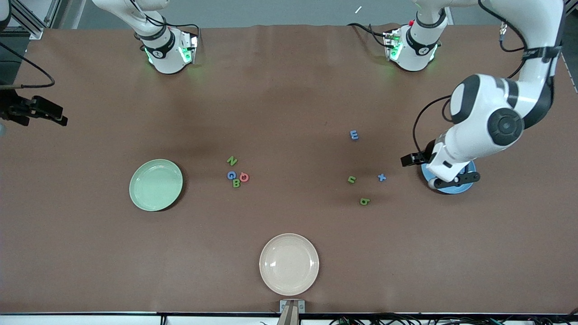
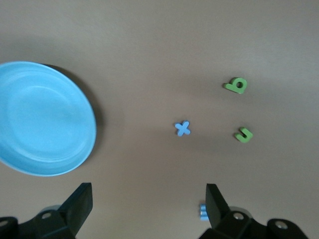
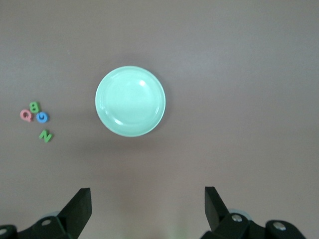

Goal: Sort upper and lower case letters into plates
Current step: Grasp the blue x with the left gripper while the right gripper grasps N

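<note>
Left gripper, jaws spread and empty, hangs beside the sky-blue plate; right gripper, likewise spread, moves. Small blue x may slip from the fingers.

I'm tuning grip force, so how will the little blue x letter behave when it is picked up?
The blue x looks small and thin, so it is probably very light. It lies flat on the table, so pinching its low edges could be fiddly and it may slide. Its flat shape makes rolling unlikely.

Green plate empty; blue plate (partly hidden); 8 letters scattered between.
</note>
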